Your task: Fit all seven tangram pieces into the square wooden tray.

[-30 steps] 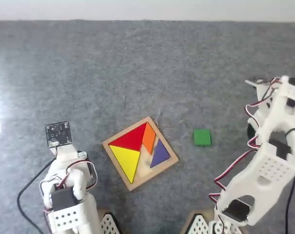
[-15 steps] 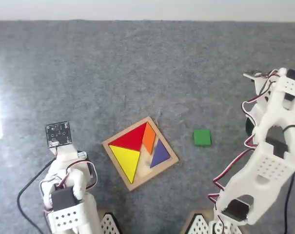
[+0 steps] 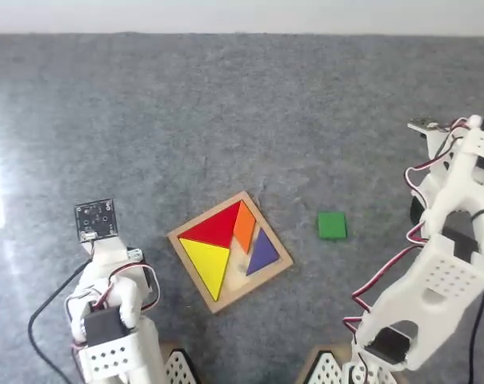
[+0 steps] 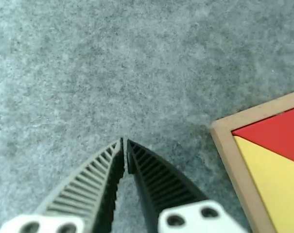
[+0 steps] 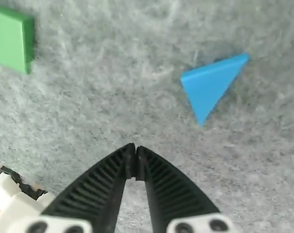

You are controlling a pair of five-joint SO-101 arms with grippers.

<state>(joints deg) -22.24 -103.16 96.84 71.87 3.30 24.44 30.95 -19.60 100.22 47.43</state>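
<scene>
Wooden tray (image 3: 242,276), square and turned cornerwise like a diamond, lies on grey felt between the two arms. It holds a red triangle (image 3: 214,228), a yellow triangle (image 3: 210,266), an orange parallelogram (image 3: 244,227) and a purple triangle (image 3: 262,253), with pale wood bare beside them. A green square (image 3: 332,225) lies on the felt near the tray. The left gripper (image 4: 125,143), fingertips pressed together and empty, is over felt beside a tray corner. The right gripper (image 5: 135,149), likewise closed and empty, is near a blue triangle (image 5: 211,85).
</scene>
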